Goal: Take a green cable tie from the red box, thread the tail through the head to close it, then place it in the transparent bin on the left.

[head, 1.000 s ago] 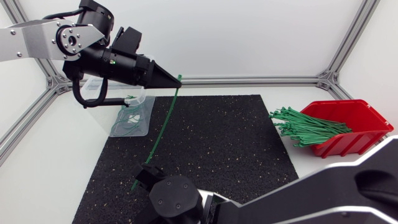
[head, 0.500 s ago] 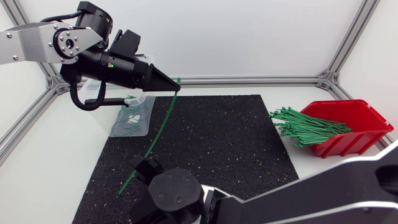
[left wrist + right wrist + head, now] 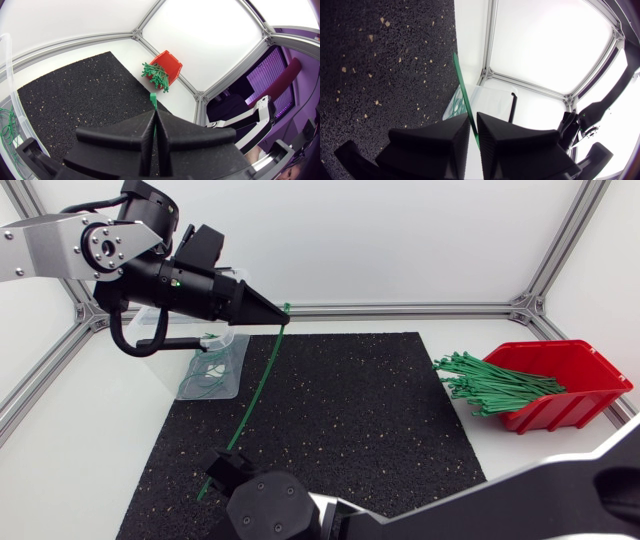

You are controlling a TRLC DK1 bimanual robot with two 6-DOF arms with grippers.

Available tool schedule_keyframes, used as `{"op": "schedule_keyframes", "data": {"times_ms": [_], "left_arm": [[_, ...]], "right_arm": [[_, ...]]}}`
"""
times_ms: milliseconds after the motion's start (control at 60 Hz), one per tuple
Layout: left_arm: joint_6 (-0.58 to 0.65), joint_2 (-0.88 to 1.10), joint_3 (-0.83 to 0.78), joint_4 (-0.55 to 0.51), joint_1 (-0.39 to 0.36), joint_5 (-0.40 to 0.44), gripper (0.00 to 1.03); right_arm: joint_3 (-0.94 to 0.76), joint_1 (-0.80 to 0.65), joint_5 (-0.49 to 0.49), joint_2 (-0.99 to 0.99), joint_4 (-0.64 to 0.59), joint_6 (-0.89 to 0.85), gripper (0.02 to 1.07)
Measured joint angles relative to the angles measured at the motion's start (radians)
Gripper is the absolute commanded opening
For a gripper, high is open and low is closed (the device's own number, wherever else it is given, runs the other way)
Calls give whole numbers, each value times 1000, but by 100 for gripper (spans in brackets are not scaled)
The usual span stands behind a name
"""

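A long green cable tie (image 3: pixel 258 385) stretches in the air over the black mat, held at both ends. My left gripper (image 3: pixel 280 321) is shut on its head end, which pokes out past the fingertips as a short green stub (image 3: pixel 153 99). At the mat's front, my right gripper (image 3: pixel 222 463) is shut on the tail; the strap (image 3: pixel 461 85) runs out from between its fingers. The red box (image 3: pixel 565 380) at the right holds a bundle of green ties (image 3: pixel 495 380). The transparent bin (image 3: pixel 210 365) sits at the back left, below my left arm, with closed ties inside.
A black speckled mat (image 3: pixel 350 410) covers the table's middle. Aluminium frame rails (image 3: pixel 400 308) run along the back and sides. The red box (image 3: pixel 167 62) lies far ahead of my left gripper, the transparent bin (image 3: pixel 485 102) ahead of my right.
My right gripper has shifted slightly left and toward the table's front, taking the tie's tail with it. The left arm has barely moved.
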Motion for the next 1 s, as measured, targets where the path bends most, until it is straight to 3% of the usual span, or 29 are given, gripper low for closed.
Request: {"op": "schedule_keyframes", "data": {"times_ms": [1000], "left_arm": [[3,0,0,0,11,0,3]], "right_arm": [[-55,19,19,19,14,11,27]]}}
